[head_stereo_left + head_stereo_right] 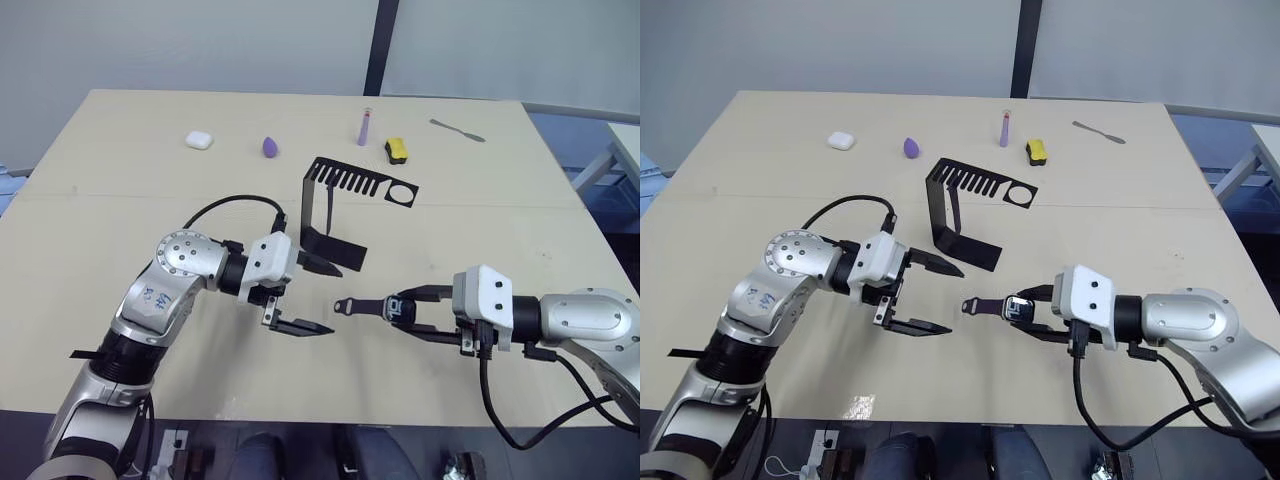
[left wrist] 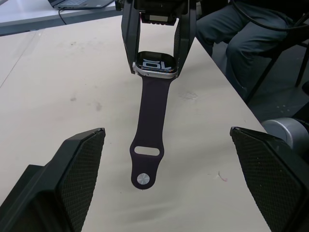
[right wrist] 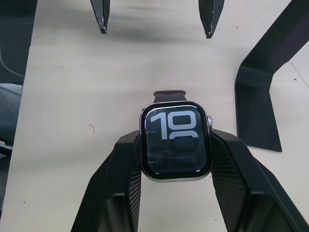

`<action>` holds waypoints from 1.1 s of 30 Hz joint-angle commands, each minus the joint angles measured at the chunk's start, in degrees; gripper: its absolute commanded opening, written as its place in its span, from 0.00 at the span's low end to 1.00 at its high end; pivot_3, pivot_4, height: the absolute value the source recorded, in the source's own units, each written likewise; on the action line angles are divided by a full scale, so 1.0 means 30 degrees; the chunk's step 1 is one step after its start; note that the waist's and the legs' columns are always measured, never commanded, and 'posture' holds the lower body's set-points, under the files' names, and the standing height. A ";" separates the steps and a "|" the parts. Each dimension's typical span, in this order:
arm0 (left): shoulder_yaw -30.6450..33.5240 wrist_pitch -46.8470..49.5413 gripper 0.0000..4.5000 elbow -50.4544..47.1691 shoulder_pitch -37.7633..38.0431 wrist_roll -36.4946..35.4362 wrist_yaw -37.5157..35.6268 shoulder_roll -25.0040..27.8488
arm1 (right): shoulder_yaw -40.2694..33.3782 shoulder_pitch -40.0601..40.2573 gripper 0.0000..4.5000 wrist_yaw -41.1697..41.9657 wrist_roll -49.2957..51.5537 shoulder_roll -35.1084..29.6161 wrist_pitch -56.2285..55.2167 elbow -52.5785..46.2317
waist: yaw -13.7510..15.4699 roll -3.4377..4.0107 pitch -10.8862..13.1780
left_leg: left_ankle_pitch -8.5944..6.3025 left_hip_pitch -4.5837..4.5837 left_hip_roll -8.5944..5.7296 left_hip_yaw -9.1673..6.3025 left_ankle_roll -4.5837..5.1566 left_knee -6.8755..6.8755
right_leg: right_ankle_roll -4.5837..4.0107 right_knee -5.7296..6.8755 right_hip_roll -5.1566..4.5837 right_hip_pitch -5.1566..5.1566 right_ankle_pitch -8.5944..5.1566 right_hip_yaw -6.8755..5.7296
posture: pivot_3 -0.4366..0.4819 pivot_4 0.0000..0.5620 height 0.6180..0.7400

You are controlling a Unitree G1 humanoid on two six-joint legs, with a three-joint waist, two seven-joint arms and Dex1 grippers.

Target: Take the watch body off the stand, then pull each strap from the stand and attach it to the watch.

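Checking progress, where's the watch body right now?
The watch body sits clamped in the right end effector above the table's near edge, one strap attached.

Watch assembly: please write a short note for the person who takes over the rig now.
Right gripper: shut on the watch body, held just above the table.
Left gripper: open, holding nothing, facing the watch.
One strap is already attached and points toward the left gripper.
The stand is behind the grippers; a strap still hangs from its top plate.
Done: body off the stand, one strap fitted.
Left: the second strap; it is still on the stand.
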 commanded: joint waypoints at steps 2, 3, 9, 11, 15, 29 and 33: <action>0.0411 -0.0320 0.99 0.0141 -0.0198 -0.0225 -0.0113 0.0101 | -0.0213 -0.0776 0.34 0.0519 0.0107 0.0636 0.0142 -0.0094 | -0.0021 0.0000 0.0000 | 0.0000 0.0001 0.0000 0.0001 0.0000 0.0001 | 0.0000 0.0004 0.0001 0.0000 0.0000 0.0001 | 0.48 0.27 1.00; 0.0553 -0.0455 0.99 0.0237 -0.0029 -0.0336 -0.0434 0.0355 | 0.0085 -0.1082 0.34 0.0559 0.0173 0.0915 0.0385 -0.0034 | -0.0028 0.0000 0.0000 | 0.0000 0.0002 0.0000 0.0002 0.0000 0.0002 | 0.0000 0.0007 0.0000 0.0000 0.0000 0.0000 | 0.48 0.27 1.00; 0.1714 -0.0397 0.99 0.0800 0.1157 -0.1119 -0.2397 0.2757 | 0.3079 -0.3339 0.34 0.0860 -0.1043 0.3134 0.1095 0.0907 | -0.0105 0.0003 0.0002 | 0.0000 0.0021 0.0008 0.0003 -0.0004 0.0009 | -0.0026 0.0042 0.0005 -0.0010 -0.0012 0.0001 | 0.48 0.27 1.00; 0.2096 -0.0653 0.99 0.1122 0.1590 -0.0920 -0.2742 0.3688 | 0.4749 -0.3946 0.34 0.1060 -0.2334 0.3976 0.0936 0.1841 | -0.0090 0.0003 0.0002 | -0.0002 0.0015 0.0005 0.0001 -0.0001 0.0020 | -0.0026 0.0042 -0.0003 -0.0010 -0.0012 0.0000 | 0.48 0.27 1.00; 0.2243 -0.1077 0.99 0.0977 0.2297 -0.0696 -0.2939 0.4627 | 0.6684 -0.4379 0.34 0.1479 -0.4224 0.4633 0.0862 0.3017 | -0.0004 0.0004 0.0002 | -0.0011 -0.0010 0.0002 0.0003 0.0015 0.0021 | -0.0032 0.0038 -0.0010 -0.0031 -0.0015 -0.0003 | 0.48 0.27 1.00; 0.2247 -0.2066 1.00 0.0407 0.3686 -0.0051 -0.1793 0.4473 | 0.6604 -0.4551 0.97 0.1866 -0.5828 0.4821 0.1278 0.3323 | -0.0030 0.0005 0.0002 | -0.0031 -0.0020 -0.0007 0.0009 0.0048 0.0064 | -0.0034 0.0087 -0.0039 -0.0041 -0.0017 -0.0009 | 0.48 0.27 1.00; 0.3776 0.0095 1.00 0.0803 0.3650 -0.1335 -0.0209 0.4098 | 0.2184 -0.2162 0.99 0.2291 -0.3018 0.3196 0.2286 0.1307 | 0.0040 0.0007 0.0005 | -0.0032 -0.0030 -0.0010 0.0003 0.0049 0.0063 | -0.0034 0.0088 -0.0041 -0.0042 -0.0017 -0.0010 | 0.48 0.27 1.00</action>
